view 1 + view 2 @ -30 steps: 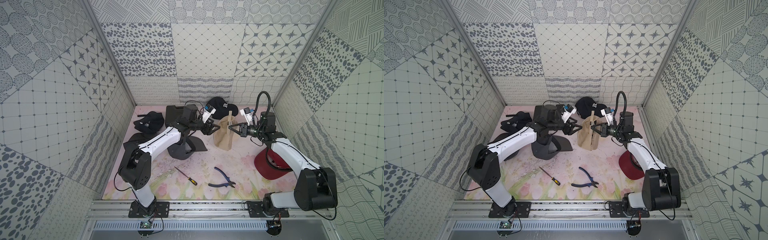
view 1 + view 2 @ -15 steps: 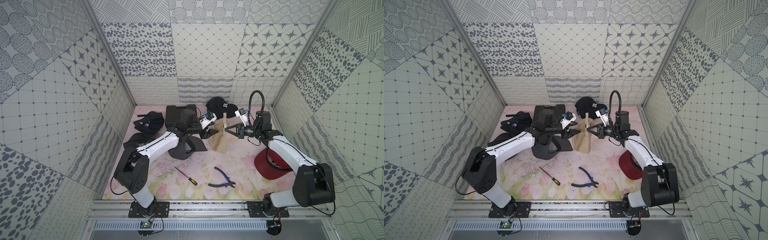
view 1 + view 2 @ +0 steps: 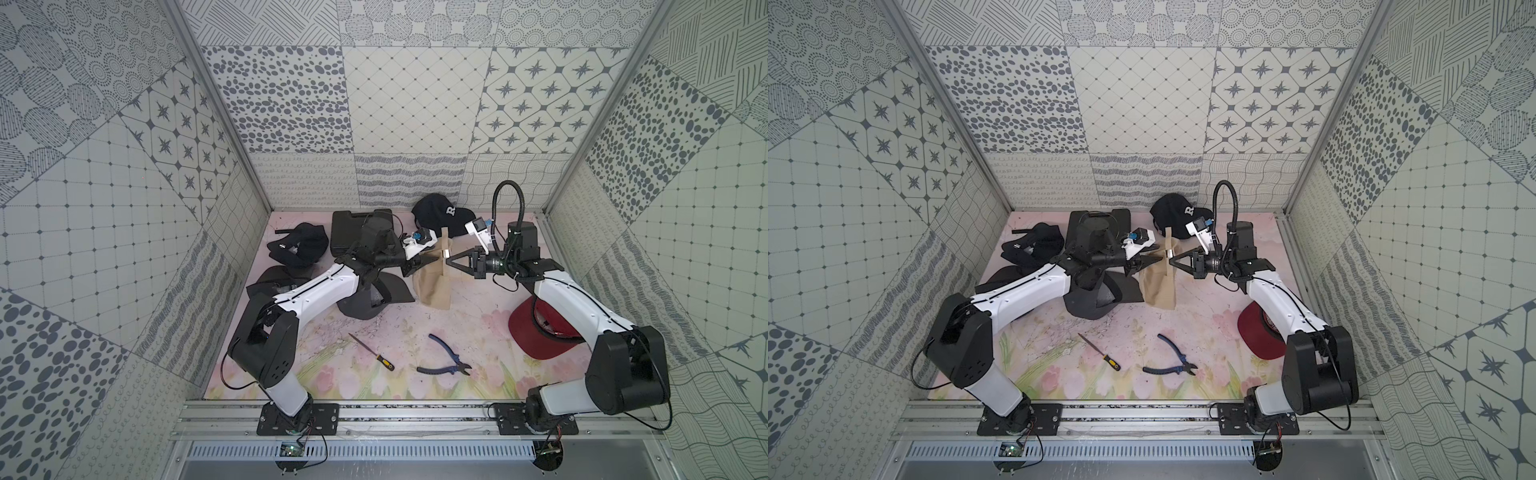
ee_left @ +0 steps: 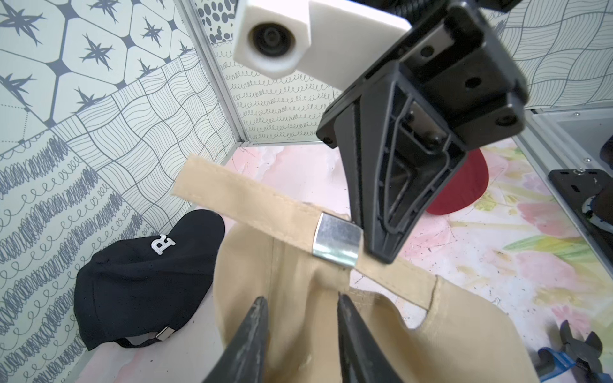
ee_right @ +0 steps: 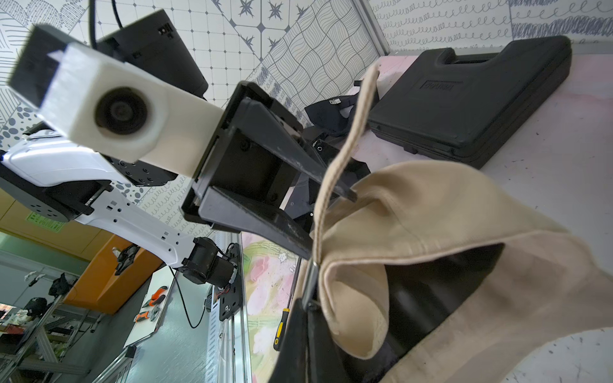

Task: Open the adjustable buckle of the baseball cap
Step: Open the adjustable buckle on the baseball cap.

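In both top views a tan baseball cap (image 3: 432,286) (image 3: 1160,286) hangs between my two grippers, above the mat. Its silver buckle (image 4: 336,243) (image 3: 446,252) sits on the tan strap (image 4: 245,199). My right gripper (image 5: 306,303) (image 3: 448,262) is shut on the strap right beside the buckle (image 5: 311,285). My left gripper (image 4: 300,296) (image 3: 430,259) reaches in from the opposite side. Its fingers (image 4: 252,331) stand apart, with a fold of the cap's back fabric (image 4: 298,331) between them, just below the strap.
A black cap with a white R (image 3: 440,214) and a black case (image 3: 353,232) lie at the back. More dark caps (image 3: 299,249) (image 3: 365,299) lie on the left, a red cap (image 3: 540,332) under the right arm. A screwdriver (image 3: 374,353) and blue pliers (image 3: 444,361) lie in front.
My left gripper's jaws have narrowed around the cap's fabric. The cap and my right gripper have shifted slightly to the left. The right gripper has stayed shut on the strap.
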You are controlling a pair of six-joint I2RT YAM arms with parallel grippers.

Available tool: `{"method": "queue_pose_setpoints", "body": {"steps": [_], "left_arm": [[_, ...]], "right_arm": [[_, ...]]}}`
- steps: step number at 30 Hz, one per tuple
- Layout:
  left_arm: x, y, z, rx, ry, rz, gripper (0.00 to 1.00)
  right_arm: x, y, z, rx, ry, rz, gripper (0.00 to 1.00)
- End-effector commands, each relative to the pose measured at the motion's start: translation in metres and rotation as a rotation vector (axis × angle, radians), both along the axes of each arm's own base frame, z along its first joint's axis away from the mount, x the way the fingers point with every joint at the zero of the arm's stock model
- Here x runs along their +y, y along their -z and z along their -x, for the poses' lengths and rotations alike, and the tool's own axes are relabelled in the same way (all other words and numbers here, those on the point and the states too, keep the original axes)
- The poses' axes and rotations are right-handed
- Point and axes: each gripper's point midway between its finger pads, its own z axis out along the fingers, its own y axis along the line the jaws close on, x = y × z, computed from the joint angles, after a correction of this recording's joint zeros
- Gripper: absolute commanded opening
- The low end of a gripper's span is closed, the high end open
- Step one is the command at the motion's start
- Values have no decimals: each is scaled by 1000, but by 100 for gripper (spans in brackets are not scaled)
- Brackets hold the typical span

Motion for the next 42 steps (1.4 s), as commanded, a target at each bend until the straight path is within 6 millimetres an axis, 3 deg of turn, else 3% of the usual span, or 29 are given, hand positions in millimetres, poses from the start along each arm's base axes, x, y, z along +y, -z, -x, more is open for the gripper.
{"method": "queue_pose_setpoints", "body": {"steps": [1, 13, 28, 31, 34, 36, 38, 40, 42], "left_arm": [[-9, -14, 7, -108, 55, 19, 36], [-14, -7, 6, -101, 61, -5, 25], [-17, 14, -9, -93, 30, -79, 24], [-18, 11, -7, -94, 35, -70, 17], [-18, 9, -7, -90, 34, -58, 1], [-18, 7, -7, -81, 24, -56, 0], [-16, 8, -10, -51, 5, -71, 0], [-16, 6, -12, -24, -16, -76, 0], [-14, 7, -15, 2, -40, -80, 0]], "right_arm": [[4, -23, 2, -98, -24, -14, 0], [9, -25, 7, -105, -35, -12, 0], [9, -31, 10, -119, -42, -18, 0], [9, -30, 9, -117, -41, -16, 0], [8, -27, 5, -107, -18, -4, 0], [5, -24, -1, -96, 20, 9, 1], [-3, -19, -11, -73, 85, 24, 29], [-11, -16, -19, -54, 142, 38, 48], [-20, -16, -24, -50, 211, 63, 58]]}}
